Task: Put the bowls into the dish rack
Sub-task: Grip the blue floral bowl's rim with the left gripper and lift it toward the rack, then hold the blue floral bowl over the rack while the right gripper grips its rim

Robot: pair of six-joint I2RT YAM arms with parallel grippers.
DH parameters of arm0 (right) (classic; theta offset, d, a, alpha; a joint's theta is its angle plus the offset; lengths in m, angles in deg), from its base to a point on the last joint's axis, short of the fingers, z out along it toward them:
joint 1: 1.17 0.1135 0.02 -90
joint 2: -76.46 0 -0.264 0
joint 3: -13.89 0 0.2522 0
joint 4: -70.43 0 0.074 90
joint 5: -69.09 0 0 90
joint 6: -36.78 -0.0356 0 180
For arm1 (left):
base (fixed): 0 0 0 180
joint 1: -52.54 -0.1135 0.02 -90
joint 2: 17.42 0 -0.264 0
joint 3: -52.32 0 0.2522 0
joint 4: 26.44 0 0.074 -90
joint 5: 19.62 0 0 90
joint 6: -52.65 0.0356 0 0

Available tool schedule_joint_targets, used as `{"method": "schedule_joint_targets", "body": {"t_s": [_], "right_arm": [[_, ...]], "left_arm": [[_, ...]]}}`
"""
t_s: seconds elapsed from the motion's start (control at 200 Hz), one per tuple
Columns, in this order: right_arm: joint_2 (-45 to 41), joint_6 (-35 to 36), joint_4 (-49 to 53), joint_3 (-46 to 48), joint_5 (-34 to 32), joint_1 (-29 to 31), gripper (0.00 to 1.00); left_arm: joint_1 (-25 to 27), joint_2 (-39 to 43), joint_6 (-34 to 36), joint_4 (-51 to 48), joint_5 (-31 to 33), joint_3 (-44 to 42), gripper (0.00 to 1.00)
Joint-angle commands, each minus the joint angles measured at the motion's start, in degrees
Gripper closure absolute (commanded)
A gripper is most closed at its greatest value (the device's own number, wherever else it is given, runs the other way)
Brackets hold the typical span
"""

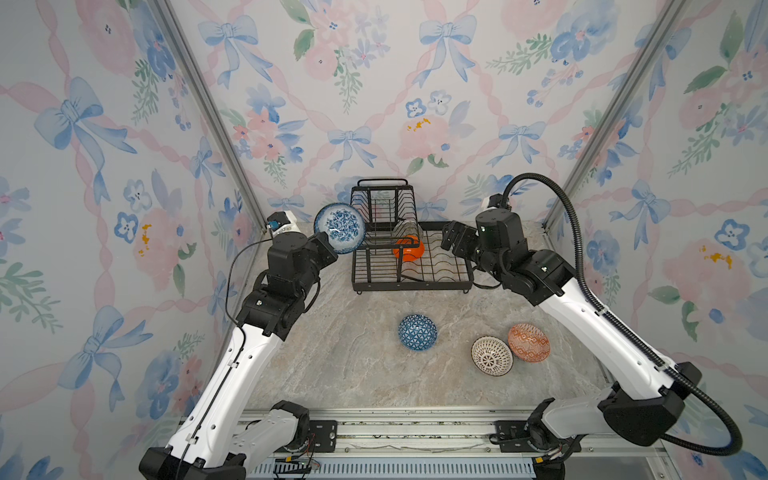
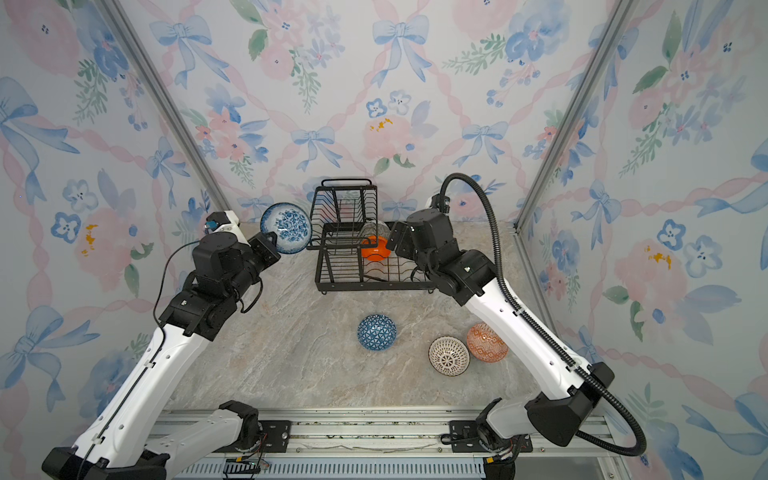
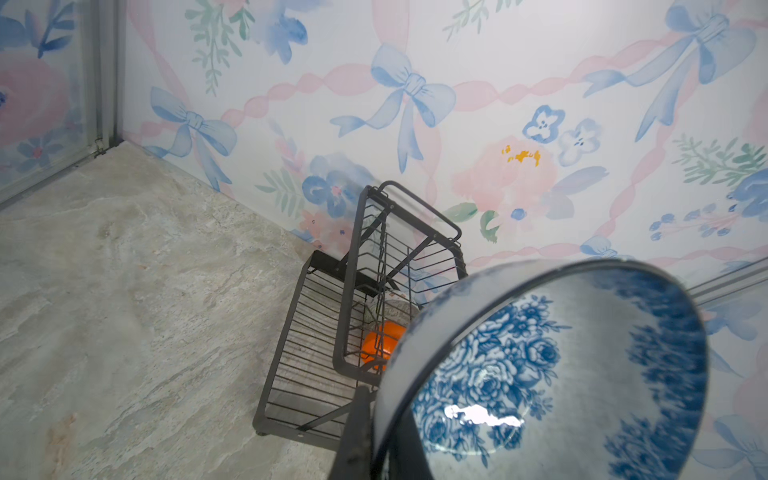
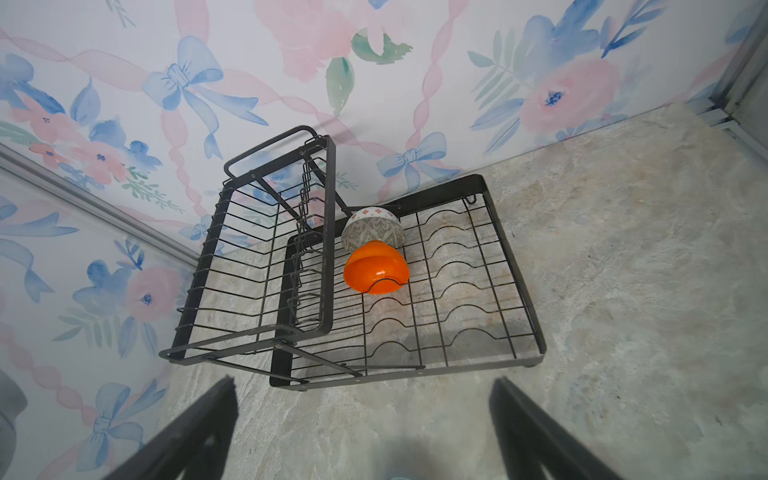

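The white round bowl with blue floral print [image 1: 340, 227] looks like glazed ceramic. I judge it stiff, fairly light, slick under the pads and apt to chip against wire. The rim is the sensible hold, one finger inside and one outside, and that is how the left claw [image 2: 271, 243] has it: clamped on the lower rim. The left wrist view shows a dark finger [image 3: 357, 432] against the outer wall. The bowl stands on edge in the air with its inside turned up toward the top cameras, showing dense blue roses on white, a dark blue band near the lip and a bright glare spot.

It hangs just beside the raised upper basket [image 1: 382, 203] of the black wire dish rack [image 4: 511, 270] and is not yet in it. On the lower tray a plain orange bowl [image 4: 376, 268] leans on its side against a pale green geometric bowl [image 4: 372, 230].

The right claw [image 4: 363, 382] hovers near the tray's right side, spread wide and empty.

Three bowls wait on the marbled stone-look tabletop [image 1: 332, 353] — a blue triangle-patterned bowl [image 1: 417, 332], and, touching each other, a white bowl with dark lattice [image 1: 491, 356] and an orange-red patterned bowl [image 1: 528, 343].
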Motion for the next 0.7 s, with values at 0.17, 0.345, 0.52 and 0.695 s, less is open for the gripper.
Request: {"method": "schedule_joint_targets", "body": {"t_s": [0.17, 0.345, 0.52, 0.695], "right_arm": [[5.20, -10.26, -4.74, -10.35, 5.91, -0.57, 0.03], [11.28, -18.32, -4.78, -20.78, 8.62, -0.36, 0.03], [16.91, -26.78, -4.65, -29.86, 9.95, 0.39, 0.03], [18.69, -36.70, -8.43, -30.48, 11.47, 0.95, 0.03]], "left_arm": [[2.22, -3.66, 1.45, 21.99, 1.60, -0.82, 1.00], [6.41, -9.23, 5.50, 28.80, 7.07, 0.61, 1.00], [9.68, -14.81, 6.73, 33.57, 10.92, 2.11, 1.00], [10.93, -19.81, 6.53, 35.80, 12.27, 4.38, 1.00]]}}
